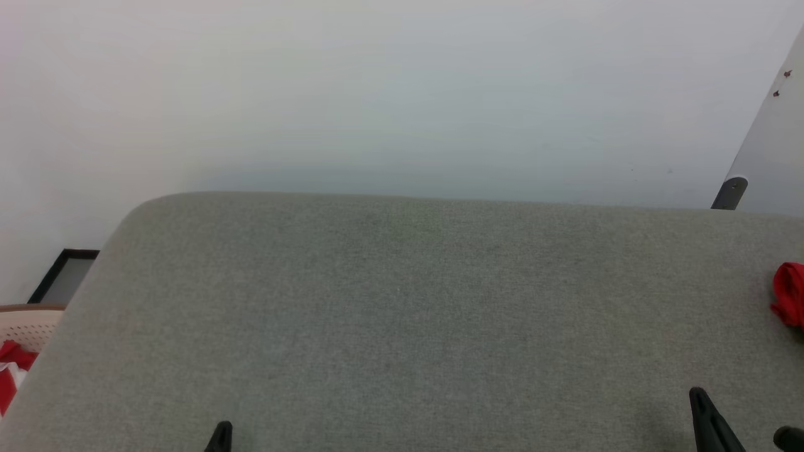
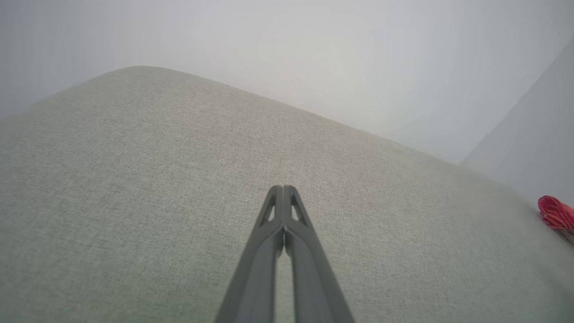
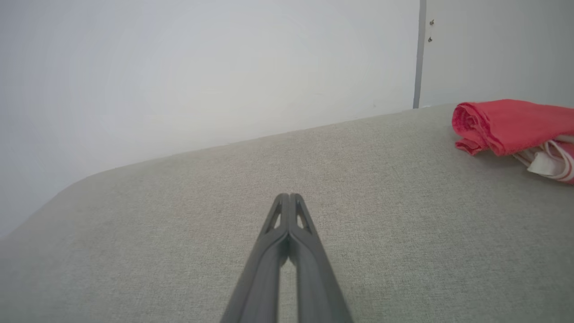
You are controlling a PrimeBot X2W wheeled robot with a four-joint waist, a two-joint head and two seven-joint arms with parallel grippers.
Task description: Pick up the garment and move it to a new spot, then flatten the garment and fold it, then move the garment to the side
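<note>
The garment point(image 3: 506, 125) lies bundled at the right end of the grey fabric surface point(image 1: 402, 314), red with a bit of white, red-striped trim at its lower right. It pokes in at the right edge of the head view point(image 1: 790, 294) and of the left wrist view point(image 2: 555, 212). My left gripper point(image 2: 283, 189) is shut with nothing in it, low over the surface near its front edge point(image 1: 221, 435). My right gripper point(image 3: 289, 196) is shut and empty too, near the front right point(image 1: 696, 397), short of the garment and to its left.
A beige perforated basket point(image 1: 28, 326) with red-and-white cloth point(image 1: 9, 370) stands off the surface's left end. A black-framed panel point(image 1: 63, 276) leans against the white wall. A grey panel point(image 1: 772, 144) rises at the back right.
</note>
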